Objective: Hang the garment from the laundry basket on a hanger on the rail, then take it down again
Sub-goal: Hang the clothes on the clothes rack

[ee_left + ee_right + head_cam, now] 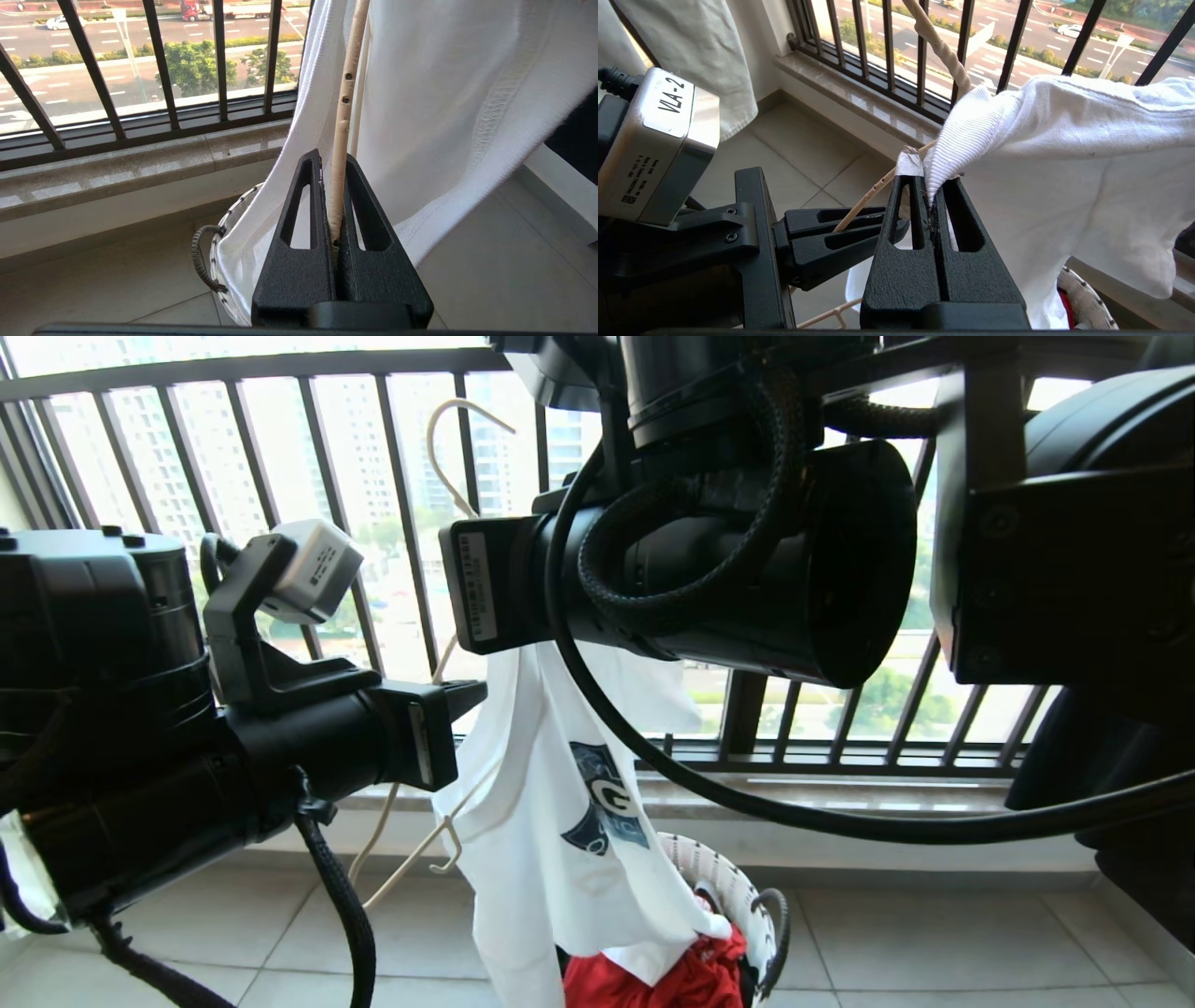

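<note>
We see the left hand [334, 186] clamped tight on the thin cream rod of the hanger [343, 121], fingers pressed flat against it, low and centre in the left wrist view. In the head view the hanger's long hook [457, 439] curls up at upper centre against the dark window railing [280, 476], its lower arm and a small notch hook [448, 845] angling down left of the shirt. The right hand [934, 196] pinches a ribbed edge of the garment [1064, 154], fingers closed on the cloth, right beside the left hand's fingers [840, 228], which hold the hanger rod there. The white T-shirt [551, 803] hangs at centre of the head view, its dark blue logo showing, its hem trailing down to the laundry basket [738, 887] at lower centre. Something red [691, 975] lies in the basket. Pale floor tiles [934, 943] spread across the bottom, and a stone sill [117, 172] runs under the railing. We cannot see a clothes rail.
</note>
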Robot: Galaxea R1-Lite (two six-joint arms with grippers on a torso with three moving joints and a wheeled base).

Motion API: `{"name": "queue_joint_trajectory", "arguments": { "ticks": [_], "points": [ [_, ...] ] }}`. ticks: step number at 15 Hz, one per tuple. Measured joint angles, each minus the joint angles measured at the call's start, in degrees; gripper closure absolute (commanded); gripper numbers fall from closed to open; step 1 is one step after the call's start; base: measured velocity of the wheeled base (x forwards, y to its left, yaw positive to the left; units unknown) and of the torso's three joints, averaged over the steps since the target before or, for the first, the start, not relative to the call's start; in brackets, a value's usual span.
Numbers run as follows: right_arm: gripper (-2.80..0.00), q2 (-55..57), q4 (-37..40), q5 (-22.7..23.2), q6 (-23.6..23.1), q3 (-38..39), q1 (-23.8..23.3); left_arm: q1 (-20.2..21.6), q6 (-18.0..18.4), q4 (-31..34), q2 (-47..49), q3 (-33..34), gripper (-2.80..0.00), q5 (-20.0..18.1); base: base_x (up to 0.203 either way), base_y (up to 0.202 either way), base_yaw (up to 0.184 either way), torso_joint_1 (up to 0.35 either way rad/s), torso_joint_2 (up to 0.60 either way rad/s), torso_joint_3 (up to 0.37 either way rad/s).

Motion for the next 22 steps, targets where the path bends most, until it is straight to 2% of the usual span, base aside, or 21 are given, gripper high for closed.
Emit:
{"name": "queue_joint_trajectory", "arguments": {
  "ticks": [3,7,10,12,16,22],
  "points": [
    [0.0,0.1,0.0,-0.1,-0.4,0.0,0.1,-0.1,-0.3,-2.3,0.2,0.3,0.0,0.0,0.0,0.0,0.0,0.0,0.0,0.0],
    [0.0,0.8,-0.3,-2.6,-1.7,0.0,0.2,-0.1,-0.2,-13.2,1.4,3.1,0.0,-0.1,0.0,0.0,0.0,0.0,0.0,0.0],
    [0.0,0.9,-1.4,-2.7,-2.8,0.0,0.1,0.0,-0.5,-13.7,1.8,4.1,0.0,-2.2,0.0,0.0,0.0,0.0,0.0,0.0],
    [0.0,1.0,-1.6,-3.2,-3.3,0.0,0.2,0.0,-0.8,-14.2,2.0,4.3,0.0,-2.3,0.0,0.0,0.0,0.0,0.0,0.0],
    [0.0,1.0,-1.5,-3.5,-3.3,0.0,0.2,0.0,-0.9,-20.8,3.0,5.7,0.0,-2.3,0.0,0.0,0.0,0.0,0.0,0.0],
    [0.0,1.4,-1.5,-3.7,-3.5,0.1,-0.5,0.0,-1.1,-20.9,3.3,5.9,0.0,-2.3,0.0,0.0,0.0,0.0,0.0,0.0]
  ]
}}
